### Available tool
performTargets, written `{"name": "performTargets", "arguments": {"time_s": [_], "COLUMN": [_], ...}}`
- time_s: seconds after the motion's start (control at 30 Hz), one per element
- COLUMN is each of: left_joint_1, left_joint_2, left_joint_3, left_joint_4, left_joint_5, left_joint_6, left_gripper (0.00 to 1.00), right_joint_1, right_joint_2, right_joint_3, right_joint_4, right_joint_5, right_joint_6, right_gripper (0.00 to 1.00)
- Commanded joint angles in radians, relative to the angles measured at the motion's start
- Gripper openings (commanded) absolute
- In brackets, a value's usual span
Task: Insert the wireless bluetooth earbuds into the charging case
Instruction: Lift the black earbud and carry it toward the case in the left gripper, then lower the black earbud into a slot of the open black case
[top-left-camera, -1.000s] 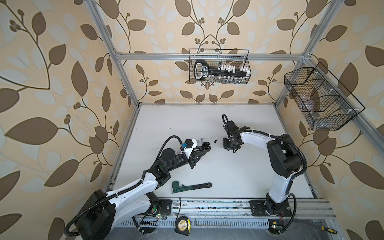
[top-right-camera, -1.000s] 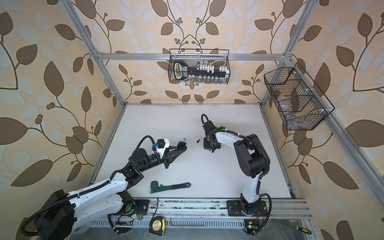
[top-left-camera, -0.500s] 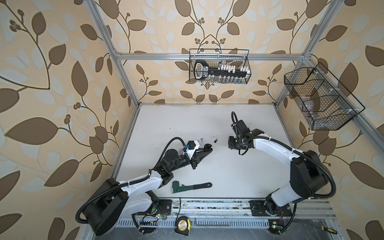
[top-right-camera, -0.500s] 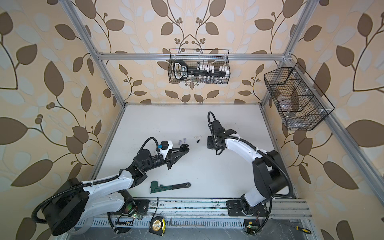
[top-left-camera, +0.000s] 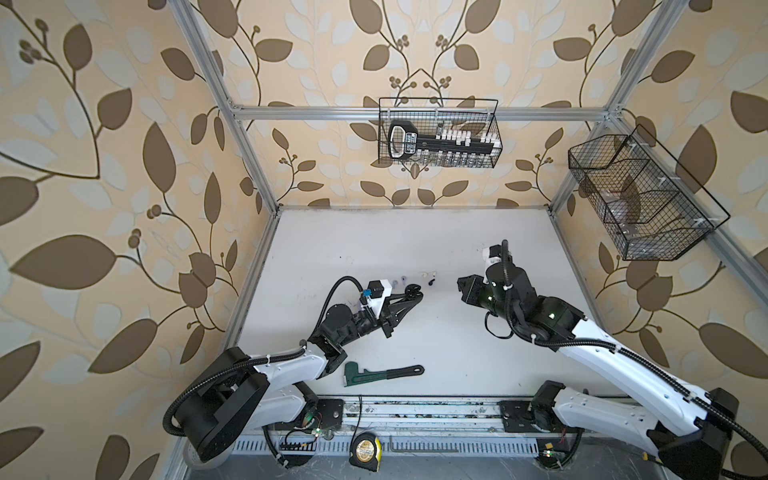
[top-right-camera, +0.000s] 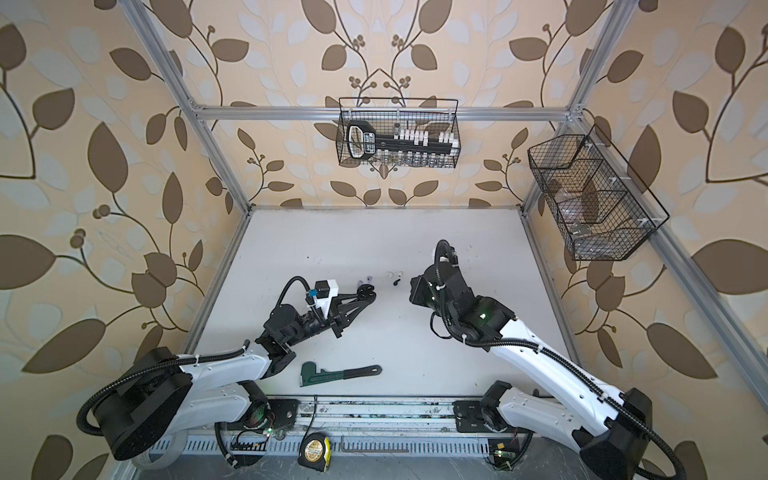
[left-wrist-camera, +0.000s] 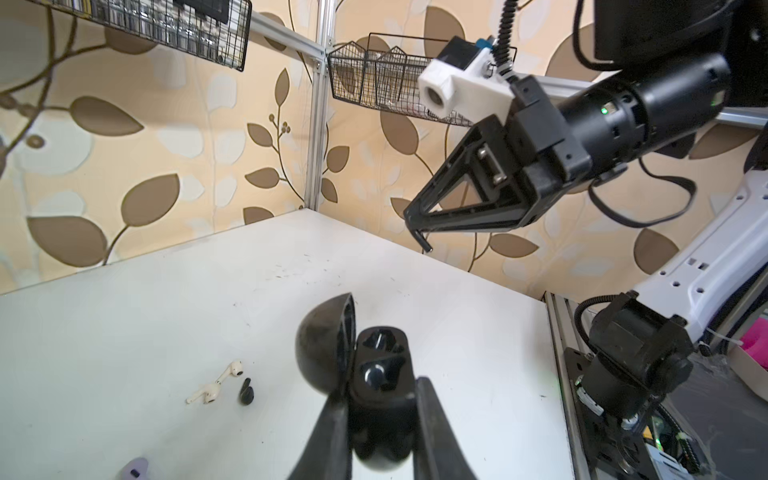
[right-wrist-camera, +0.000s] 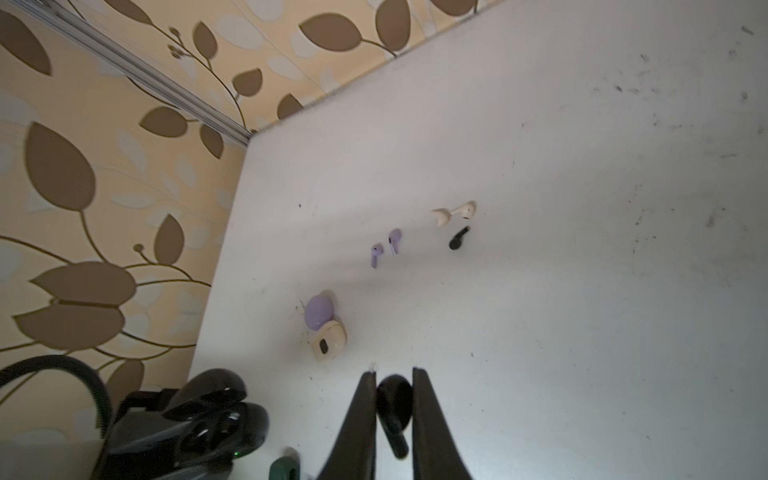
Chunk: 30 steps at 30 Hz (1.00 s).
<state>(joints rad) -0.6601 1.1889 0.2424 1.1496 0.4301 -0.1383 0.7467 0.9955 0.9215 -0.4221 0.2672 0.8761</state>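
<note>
In both top views the earbuds (top-left-camera: 424, 274) are mere specks. Picture edges cut off a lilac piece (left-wrist-camera: 135, 472) and the wrench (right-wrist-camera: 284, 468).

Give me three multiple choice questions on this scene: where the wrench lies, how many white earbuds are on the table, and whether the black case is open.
1. The wrench lies on the table: A near its front edge; B at its back edge; C in its far right corner.
2. The white earbuds on the table number: A one; B two; C four.
3. The black case in the left gripper is: A open; B shut; C lidless.
Answers: A, both top views show it at that edge; B, both wrist views show two; A, its lid stands swung back.
</note>
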Motion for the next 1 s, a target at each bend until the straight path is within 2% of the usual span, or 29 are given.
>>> {"name": "performTargets", "arguments": {"time_s": [0.0, 0.1, 0.27, 0.53, 0.8, 0.97], "left_joint_1": [0.004, 0.005, 0.005, 0.005, 0.004, 0.005], "left_joint_2": [0.011, 0.018, 0.010, -0.009, -0.038, -0.053], "left_joint_3": [-0.006, -0.018, -0.016, -0.028, -0.020, -0.022], "left_joint_4": [0.127, 0.183, 0.211, 0.273, 0.273, 0.273], "left_joint_5": [0.007, 0.015, 0.077, 0.123, 0.173, 0.183], "left_joint_6": [-0.024, -0.037, -0.047, -0.070, -0.082, -0.083], "left_gripper": [0.00, 0.00, 0.00, 0.00, 0.00, 0.00], "right_joint_1": [0.059, 0.141, 0.241, 0.333, 0.383, 0.408], "right_joint_2": [-0.045, -0.088, -0.120, -0.106, -0.068, -0.052], "right_joint_3": [-0.038, -0.076, -0.126, -0.144, -0.174, -0.187], "right_joint_4": [0.092, 0.184, 0.323, 0.463, 0.606, 0.635], "right_joint_5": [0.128, 0.215, 0.277, 0.296, 0.254, 0.267], "right_joint_6": [0.065, 0.048, 0.007, -0.083, -0.156, -0.174], "right_gripper": [0.14, 0.14, 0.14, 0.11, 0.10, 0.09]}}
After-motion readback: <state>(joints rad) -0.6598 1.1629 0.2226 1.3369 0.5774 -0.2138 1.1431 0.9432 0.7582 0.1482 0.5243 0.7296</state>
